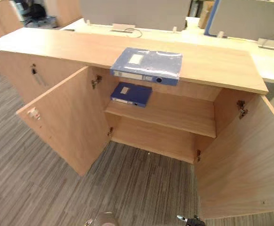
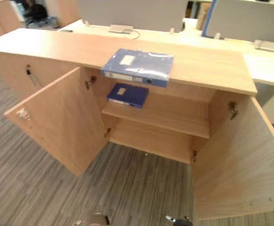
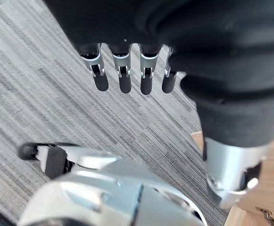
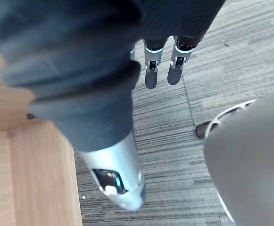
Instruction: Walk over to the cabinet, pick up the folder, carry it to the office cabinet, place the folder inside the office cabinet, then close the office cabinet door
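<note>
A blue folder [image 1: 147, 65] in a clear wrap lies flat on the top [image 1: 56, 44] of a low wooden cabinet, its spine at the front edge. A second, smaller blue folder [image 1: 131, 93] lies on the upper shelf [image 1: 174, 113] inside. Both doors stand wide open, the left door [image 1: 66, 117] and the right door [image 1: 243, 165]. My left hand [image 3: 122, 80] hangs over the carpet with straight fingers and holds nothing. My right hand [image 4: 151, 70] hangs the same way, close to the right door's edge [image 4: 33, 179], also with nothing in it.
The cabinet's lower compartment [image 1: 151, 136] holds nothing. To the left is a closed door with a key [image 1: 33, 70] in it. Behind the cabinet stand white desks with grey divider panels [image 1: 132, 12]. Striped grey carpet [image 1: 127, 188] lies between me and the cabinet.
</note>
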Available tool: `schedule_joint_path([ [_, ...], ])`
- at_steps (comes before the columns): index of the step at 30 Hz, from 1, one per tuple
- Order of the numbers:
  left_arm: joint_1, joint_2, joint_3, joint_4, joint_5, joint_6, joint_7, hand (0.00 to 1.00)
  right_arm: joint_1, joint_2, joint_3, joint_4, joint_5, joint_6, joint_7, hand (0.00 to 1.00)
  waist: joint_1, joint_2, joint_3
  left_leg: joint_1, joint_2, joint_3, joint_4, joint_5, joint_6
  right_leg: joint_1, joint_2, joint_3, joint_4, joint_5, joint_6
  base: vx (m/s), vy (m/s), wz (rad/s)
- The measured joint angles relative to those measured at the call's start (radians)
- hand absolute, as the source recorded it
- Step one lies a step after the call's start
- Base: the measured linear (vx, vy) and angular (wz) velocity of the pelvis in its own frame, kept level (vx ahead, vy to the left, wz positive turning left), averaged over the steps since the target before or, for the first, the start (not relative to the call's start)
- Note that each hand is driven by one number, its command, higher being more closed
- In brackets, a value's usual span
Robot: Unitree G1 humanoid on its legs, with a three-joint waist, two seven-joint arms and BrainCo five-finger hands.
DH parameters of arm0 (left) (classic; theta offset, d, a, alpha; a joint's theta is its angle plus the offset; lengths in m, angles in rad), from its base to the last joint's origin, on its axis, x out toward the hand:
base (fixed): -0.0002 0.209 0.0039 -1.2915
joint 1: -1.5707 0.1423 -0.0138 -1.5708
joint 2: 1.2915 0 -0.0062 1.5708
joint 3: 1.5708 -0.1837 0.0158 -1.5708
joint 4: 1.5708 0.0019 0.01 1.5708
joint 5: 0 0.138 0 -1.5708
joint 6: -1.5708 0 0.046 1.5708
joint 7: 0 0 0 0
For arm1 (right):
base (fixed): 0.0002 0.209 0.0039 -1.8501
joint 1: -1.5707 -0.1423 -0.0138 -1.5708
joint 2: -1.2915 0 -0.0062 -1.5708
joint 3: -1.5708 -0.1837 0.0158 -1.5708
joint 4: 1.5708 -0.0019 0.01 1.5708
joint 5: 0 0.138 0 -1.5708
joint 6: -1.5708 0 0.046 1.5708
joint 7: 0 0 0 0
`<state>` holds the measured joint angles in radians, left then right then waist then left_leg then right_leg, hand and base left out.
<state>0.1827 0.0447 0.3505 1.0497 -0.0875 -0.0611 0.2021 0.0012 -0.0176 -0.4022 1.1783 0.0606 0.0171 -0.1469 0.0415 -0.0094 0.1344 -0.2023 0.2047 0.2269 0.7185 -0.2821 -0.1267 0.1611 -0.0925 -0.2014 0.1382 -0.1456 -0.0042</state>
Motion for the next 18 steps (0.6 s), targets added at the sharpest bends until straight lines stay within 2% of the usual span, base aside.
schedule_joint_path([
  [1, 0.0, -0.001, -0.005, 0.0, 0.0, -0.001, 0.001, 0.0, 0.0, -0.002, 0.013, 0.0, 0.0, -0.001, -0.002, 0.0, 0.001, 0.001, 0.0, -0.005, -0.021, -0.027, -0.073, 0.009, -0.003, 0.001, -0.012, 0.011, 0.003, -0.001, 0.014, 0.2, 0.27, -0.88],
  [2, 0.002, -0.002, -0.017, 0.0, 0.001, -0.003, 0.003, 0.0, -0.001, -0.005, 0.025, -0.004, -0.001, -0.001, -0.003, 0.0, 0.002, 0.01, 0.0, -0.003, -0.044, -0.074, -0.202, 0.049, -0.002, 0.001, -0.022, 0.033, 0.003, -0.008, 0.04, 0.25, 0.321, -0.84],
  [3, -0.003, 0.008, -0.022, 0.005, 0.0, -0.007, 0.005, 0.0, -0.007, -0.013, 0.076, -0.007, -0.002, -0.002, -0.004, 0.0, 0.005, 0.017, 0.011, 0.013, -0.062, -0.106, -0.306, 0.189, 0.048, 0.014, -0.033, 0.07, 0.002, -0.041, 0.092, 0.29, 0.372, -0.61],
  [6, -0.047, 0.035, -0.041, -0.004, 0.006, -0.015, 0.008, 0.0, -0.006, 0.004, 0.121, -0.008, -0.003, -0.003, -0.012, 0.0, 0.0, -0.028, 0.014, 0.019, -0.12, -0.1, -0.329, 0.189, 0.054, -0.006, -0.047, 0.066, -0.022, -0.03, 0.086, 0.18, 0.21, 0.08],
  [9, -0.051, 0.032, -0.048, -0.003, 0.003, -0.015, 0.008, 0.0, -0.021, 0.008, 0.12, -0.011, -0.004, -0.003, -0.012, 0.0, 0.005, -0.028, 0.013, 0.03, -0.143, -0.103, -0.324, 0.179, 0.064, 0.01, -0.066, 0.071, -0.04, -0.001, 0.1, 0.09, 0.102, 0.04],
  [12, -0.05, 0.03, -0.049, -0.002, 0.0, -0.014, 0.008, 0.0, -0.022, 0.013, 0.119, -0.021, -0.004, -0.002, -0.012, 0.0, 0.005, -0.025, 0.01, 0.036, -0.137, -0.111, -0.335, 0.178, 0.066, 0.01, -0.059, 0.085, -0.07, 0.034, 0.114, 0.04, 0.03, -0.3],
  [15, -0.047, 0.033, -0.055, 0.0, 0.003, -0.011, 0.008, 0.0, 0.002, 0.01, 0.109, -0.023, -0.005, 0.001, -0.012, 0.0, -0.004, -0.025, 0.003, 0.096, -0.162, -0.132, -0.44, 0.186, 0.078, 0.003, -0.079, 0.106, -0.084, 0.042, 0.119, 0.02, 0.022, -0.4],
  [17, -0.048, 0.026, -0.055, -0.002, -0.002, -0.011, 0.008, 0.0, 0.018, -0.004, 0.078, -0.036, -0.015, 0.007, -0.008, 0.0, -0.001, -0.019, -0.001, 0.131, -0.197, -0.143, -0.487, 0.164, 0.094, -0.018, -0.103, 0.135, -0.047, 0.037, 0.129, 0.02, 0.094, -0.51],
  [18, -0.047, 0.017, -0.054, -0.001, -0.002, -0.011, 0.009, 0.0, 0.022, -0.011, 0.071, -0.045, -0.027, 0.011, -0.006, 0.0, 0.001, -0.004, -0.003, 0.155, -0.2, -0.147, -0.512, 0.156, 0.101, -0.073, -0.104, 0.151, 0.048, 0.032, 0.136, 0.02, 0.092, -0.68],
])
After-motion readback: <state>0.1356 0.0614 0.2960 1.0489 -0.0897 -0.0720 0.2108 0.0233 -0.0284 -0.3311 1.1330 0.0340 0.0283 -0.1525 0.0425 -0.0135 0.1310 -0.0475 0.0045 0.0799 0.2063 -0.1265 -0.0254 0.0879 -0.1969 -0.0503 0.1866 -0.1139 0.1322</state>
